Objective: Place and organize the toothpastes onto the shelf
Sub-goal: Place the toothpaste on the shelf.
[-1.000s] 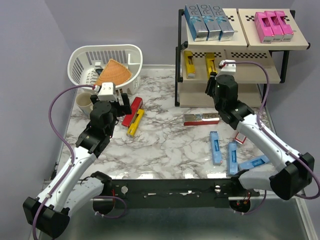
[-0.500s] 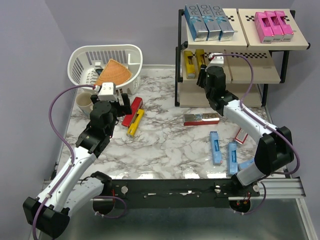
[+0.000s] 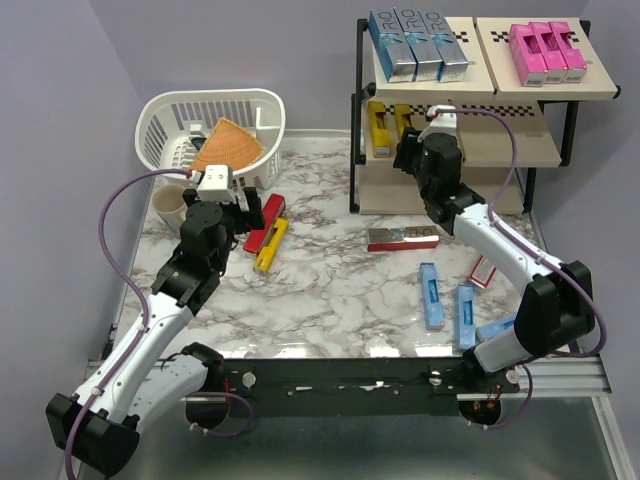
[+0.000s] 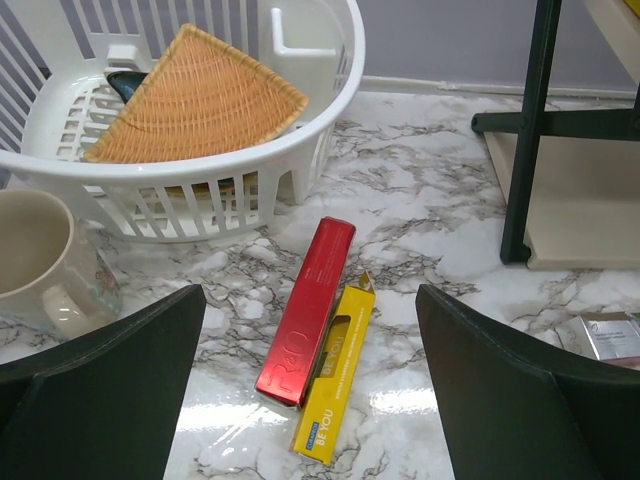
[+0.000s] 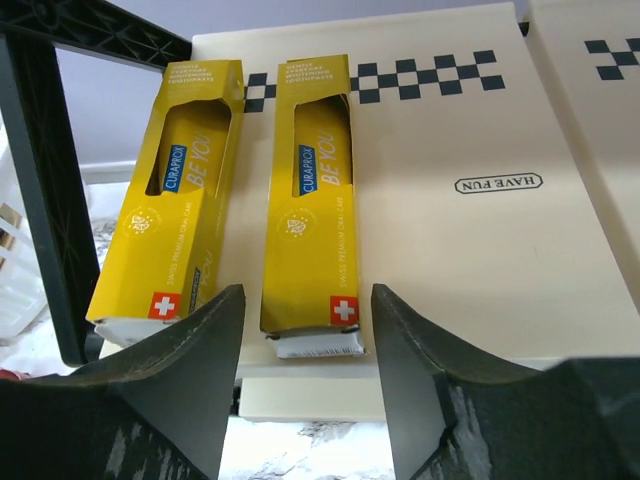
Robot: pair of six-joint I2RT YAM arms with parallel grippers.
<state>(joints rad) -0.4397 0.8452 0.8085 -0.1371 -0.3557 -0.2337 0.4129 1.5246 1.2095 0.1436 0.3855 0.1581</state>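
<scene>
Wicker tray (image 4: 200, 95) in basket (image 4: 200, 172); yellow cartons (image 5: 310, 200) on shelf (image 5: 480, 260); left hand (image 4: 310, 300), right hand (image 5: 307, 295) apart.

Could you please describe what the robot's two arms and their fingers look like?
The left arm and right arm have white links and black joints, each trailed by a purple cable. Their fingers are broad, matte black wedges.
</scene>
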